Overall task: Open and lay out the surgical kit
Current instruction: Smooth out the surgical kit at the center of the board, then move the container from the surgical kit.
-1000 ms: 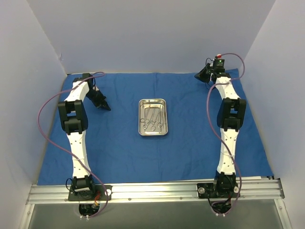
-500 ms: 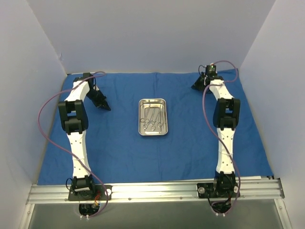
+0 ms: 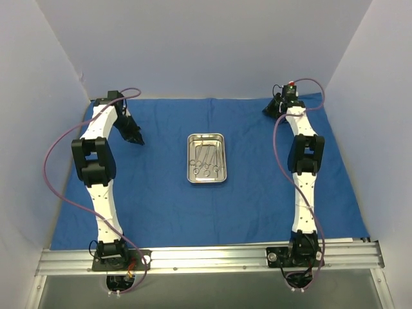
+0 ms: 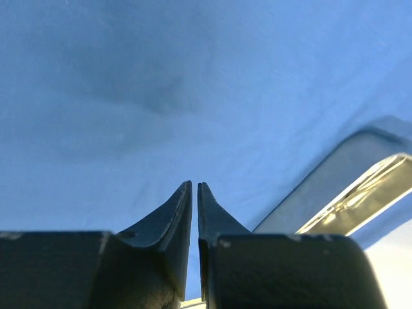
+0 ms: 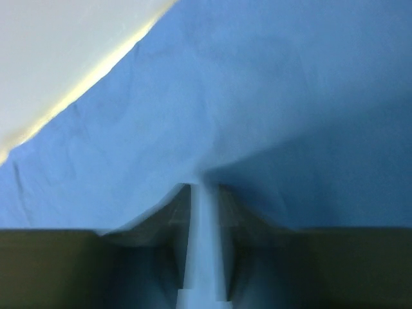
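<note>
blue cloth [image 3: 161, 193] lying spread flat: soft, light, floppy, bunching easy. best pinching small fold near edge or corner. steel tray [image 3: 189, 158] sitting in middle of cloth: hard, shiny, slippery; grabbing by rim. thin tools [image 3: 206, 162] lying inside; taking by ring handles.

left arm reaching far left, left end effector [image 3: 136, 138] hanging just over cloth, fingers crack apart, holding nothing. right arm stretching to far right corner, right end effector [image 3: 270, 108] just over cloth, fingers slightly apart, holding nothing; picture blurry.
</note>
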You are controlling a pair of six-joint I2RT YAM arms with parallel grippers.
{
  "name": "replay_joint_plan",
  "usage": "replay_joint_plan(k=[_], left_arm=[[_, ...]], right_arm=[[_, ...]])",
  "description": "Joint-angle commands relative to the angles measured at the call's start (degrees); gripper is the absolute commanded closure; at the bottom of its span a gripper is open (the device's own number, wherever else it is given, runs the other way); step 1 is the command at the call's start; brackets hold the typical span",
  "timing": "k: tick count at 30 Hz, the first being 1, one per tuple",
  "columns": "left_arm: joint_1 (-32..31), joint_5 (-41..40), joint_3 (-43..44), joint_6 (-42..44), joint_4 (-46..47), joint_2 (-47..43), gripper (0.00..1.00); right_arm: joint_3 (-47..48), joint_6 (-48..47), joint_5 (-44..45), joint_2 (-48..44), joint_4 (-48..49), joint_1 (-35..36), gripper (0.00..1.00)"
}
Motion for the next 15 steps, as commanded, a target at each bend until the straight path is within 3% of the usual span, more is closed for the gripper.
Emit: replay_joint_plan(k=[1,3,4,6,7,9,15], left_arm=[[-1.1,-2.3,-1.9,2.7,-1.3,-6.0,0.83],[-1.9,-2.3,-3.1,3.3,-1.6,-7.1,0.82],[-2.1,-2.3,-3.7,3.9,-1.5,-8.4,0.79],[-2.6,-1.8,-5.6,4.7,-0.8,-10.8,0.7],[-4.9,-1.0,-6.3,5.9,-0.5,-11.7,0.68],[-6.3,-0.8,-6.9,6.8,0.3,-13.6,0.62],[-12.5,2.2,-5.1,9.2,2.1,-14.5,0.59]], right_arm=[[-0.9,-2.8,0.8,-11.7,-6.5,1.2,0.72],[-2.1,-5.5,1.7,-15.1,-9.6,2.5,0.61],[-5.1,-6.6,2.4,-19.1,-12.4,3.6,0.5],[-8.7,-10.3,3.6,-23.0,-14.8,5.5,0.4],[-12.4,-11.3,4.3,-26.5,-17.3,7.4,0.29],[-16.4,-13.9,4.0,-31.3,-18.5,9.2,0.24],[-34.0,-13.8,7.4,-43.8,-20.9,13.5,0.19]])
